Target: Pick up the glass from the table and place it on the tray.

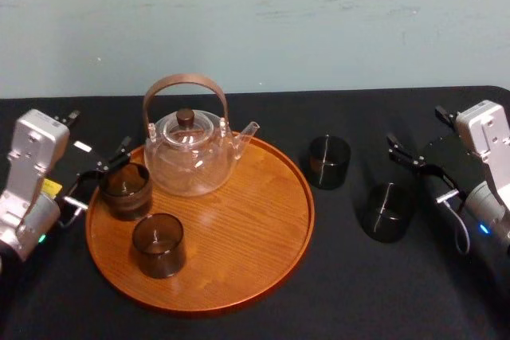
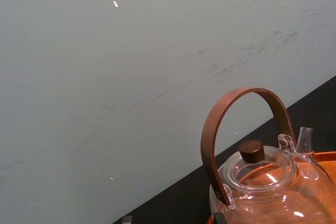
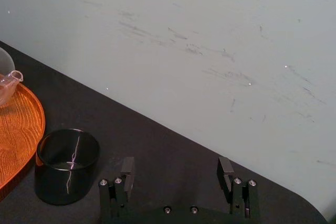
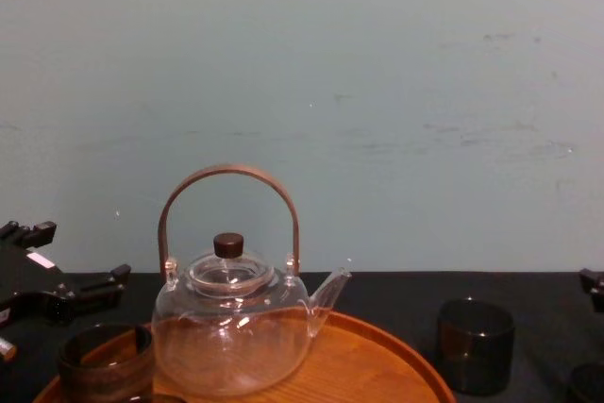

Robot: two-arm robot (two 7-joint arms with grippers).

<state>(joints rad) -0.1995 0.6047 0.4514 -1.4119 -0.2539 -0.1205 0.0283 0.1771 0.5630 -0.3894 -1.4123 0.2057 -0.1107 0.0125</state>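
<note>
Glass (image 1: 386, 211) nearest the right gripper (image 3: 176, 165) stands on the table (image 1: 398, 300), off the tray (image 1: 263, 260). That gripper is spread wide and empty, just beside it.

The other table glass (image 1: 329, 162) stands near the first, just beside the tray rim. A sloppy approach could knock one into the other.

The walls look smooth, so a light pinch could slip.

Teapot (image 1: 190, 157), rear tray glass (image 1: 125, 189) and front tray glass (image 1: 158, 244) fill the tray's left and back; the bare wood is on its right. A low carry could catch the rim, and setting down too far back could clip the spout (image 1: 249, 131).

Left gripper (image 1: 100, 174), fingers apart, sits by the rear tray glass, well apart from that spot.
</note>
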